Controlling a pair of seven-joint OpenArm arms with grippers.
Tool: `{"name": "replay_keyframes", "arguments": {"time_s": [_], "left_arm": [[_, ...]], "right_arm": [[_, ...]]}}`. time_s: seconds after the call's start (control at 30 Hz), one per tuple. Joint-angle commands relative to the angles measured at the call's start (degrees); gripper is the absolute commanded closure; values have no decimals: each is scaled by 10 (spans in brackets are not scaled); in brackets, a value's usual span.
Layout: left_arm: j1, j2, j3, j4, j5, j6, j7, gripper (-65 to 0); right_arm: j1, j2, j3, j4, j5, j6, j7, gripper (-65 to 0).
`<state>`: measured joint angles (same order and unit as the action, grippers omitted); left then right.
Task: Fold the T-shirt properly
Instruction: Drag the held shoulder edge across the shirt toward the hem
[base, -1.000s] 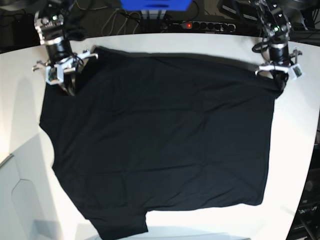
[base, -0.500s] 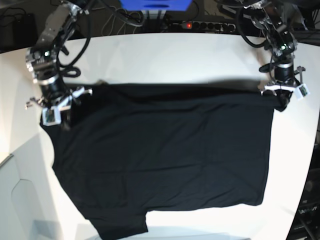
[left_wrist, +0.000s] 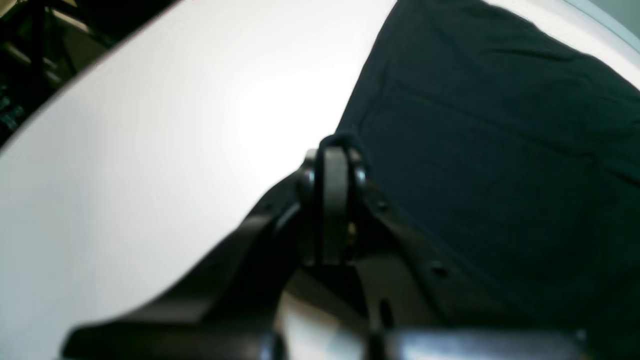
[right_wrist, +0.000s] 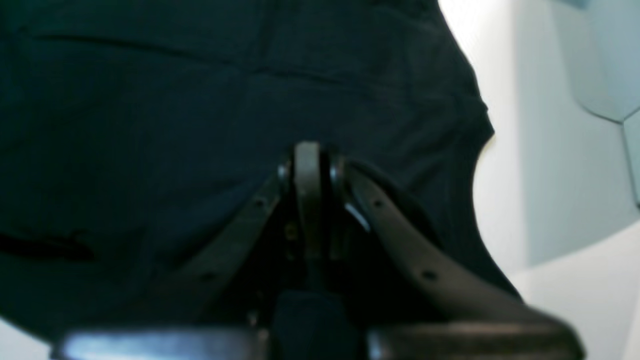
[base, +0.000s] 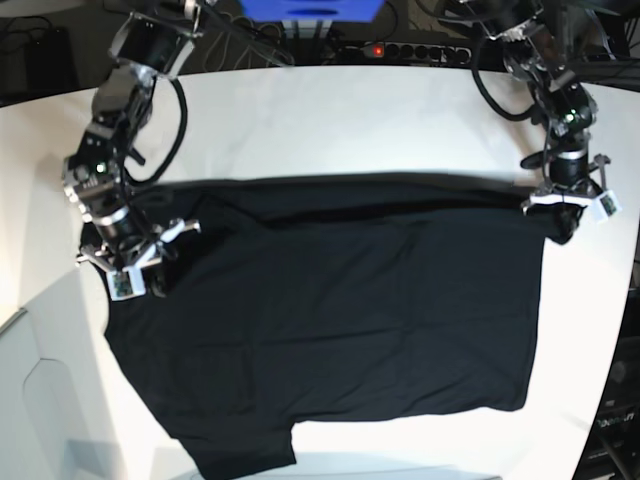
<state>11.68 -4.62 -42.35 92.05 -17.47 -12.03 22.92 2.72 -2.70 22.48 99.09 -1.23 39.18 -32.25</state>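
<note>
The T-shirt (base: 330, 330) lies spread on the white worktop (base: 330, 120), its near hem close to the front edge, one sleeve reaching toward the front left corner. Farther back, its upper edge is doubled over toward the front in a long fold running across the cloth. At the left end of that fold in the base view, the right gripper (base: 152, 272) is clamped on the black fabric; at the opposite end the left gripper (base: 561, 222) pinches the T-shirt's corner, jaws pressed together.
</note>
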Motion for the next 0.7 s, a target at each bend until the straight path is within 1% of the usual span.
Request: {"name": "replay_keyframes", "arguments": {"time_s": [0.0, 0.13, 0.23, 0.4, 0.57, 0.67], "left_arm": [[-6, -6, -3, 1, -3, 1, -14, -1], [-16, -6, -3, -24, -3, 0, -14, -1], [-17, -6, -3, -25, -3, 2, -14, -1], [-23, -6, -3, -25, -3, 3, -14, -1], [-30, -7, -3, -26, -3, 4, -14, -1], [-46, -18, -3, -28, -3, 4, -13, -1]], "right_arm": [[19, 10, 0, -2, 8, 8, 14, 0], [55, 14, -1, -52, 8, 8, 14, 0], [73, 25, -1, -80, -3, 8, 14, 0], [111, 23, -1, -125, -43, 8, 20, 0], [146, 26, -1, -165, -48, 8, 21, 0], [161, 27, -1, -175, -48, 8, 21, 0]]}}
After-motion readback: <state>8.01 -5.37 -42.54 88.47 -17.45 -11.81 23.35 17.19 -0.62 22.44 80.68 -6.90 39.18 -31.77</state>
